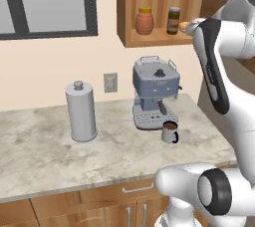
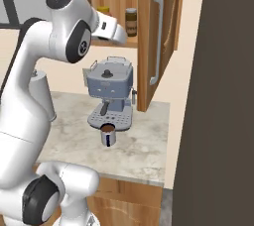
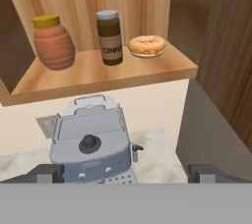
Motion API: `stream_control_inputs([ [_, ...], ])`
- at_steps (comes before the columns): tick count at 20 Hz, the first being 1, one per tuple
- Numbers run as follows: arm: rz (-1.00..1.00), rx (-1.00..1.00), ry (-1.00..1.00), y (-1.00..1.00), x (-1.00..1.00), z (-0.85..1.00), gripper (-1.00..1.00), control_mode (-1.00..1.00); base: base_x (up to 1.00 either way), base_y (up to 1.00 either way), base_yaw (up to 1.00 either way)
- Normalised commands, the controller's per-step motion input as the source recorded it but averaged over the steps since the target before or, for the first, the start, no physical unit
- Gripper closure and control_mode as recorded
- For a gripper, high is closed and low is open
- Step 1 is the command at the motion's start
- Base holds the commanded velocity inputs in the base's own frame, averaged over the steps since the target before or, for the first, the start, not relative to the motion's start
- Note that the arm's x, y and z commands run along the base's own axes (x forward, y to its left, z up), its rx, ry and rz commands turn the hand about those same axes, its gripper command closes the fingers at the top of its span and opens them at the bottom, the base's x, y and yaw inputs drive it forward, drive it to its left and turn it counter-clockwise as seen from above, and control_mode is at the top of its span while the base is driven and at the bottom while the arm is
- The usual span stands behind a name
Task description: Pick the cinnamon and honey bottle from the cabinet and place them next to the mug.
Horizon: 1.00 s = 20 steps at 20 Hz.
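The cinnamon, a dark jar with a pale label, stands on the shelf of the open wooden cabinet. Left of it is the honey bottle, orange with a yellow lid. Both also show in the left base view, the honey bottle and the cinnamon. My gripper is open and empty, hovering in front of the shelf and a little below it, above the coffee machine. The mug, grey with a dark handle, sits on the counter in front of the machine.
A round pastry lies on the shelf right of the cinnamon. The blue-grey coffee machine stands under the cabinet, and a tall grey canister stands to its left. The cabinet door hangs open at the right, beside a dark wall.
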Motion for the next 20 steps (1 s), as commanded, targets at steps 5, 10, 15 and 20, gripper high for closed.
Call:
stream_control_inputs([
  [5, 0.12, 0.0, -0.03, 0.0, 0.26, 0.0, -1.0, -1.0, 0.0, 0.0, 0.0],
  [10, 0.09, 0.0, 0.0, 0.0, 0.34, 0.0, -1.0, -1.0, 0.0, 0.0, 0.0],
  [15, 0.0, 0.0, 0.0, 0.0, 0.39, 0.0, -1.0, -1.0, 0.0, 0.0, 0.0],
  [20, 0.0, 0.0, 0.0, 0.0, 0.46, 0.0, -1.0, -1.0, 0.0, 0.0, 0.0],
])
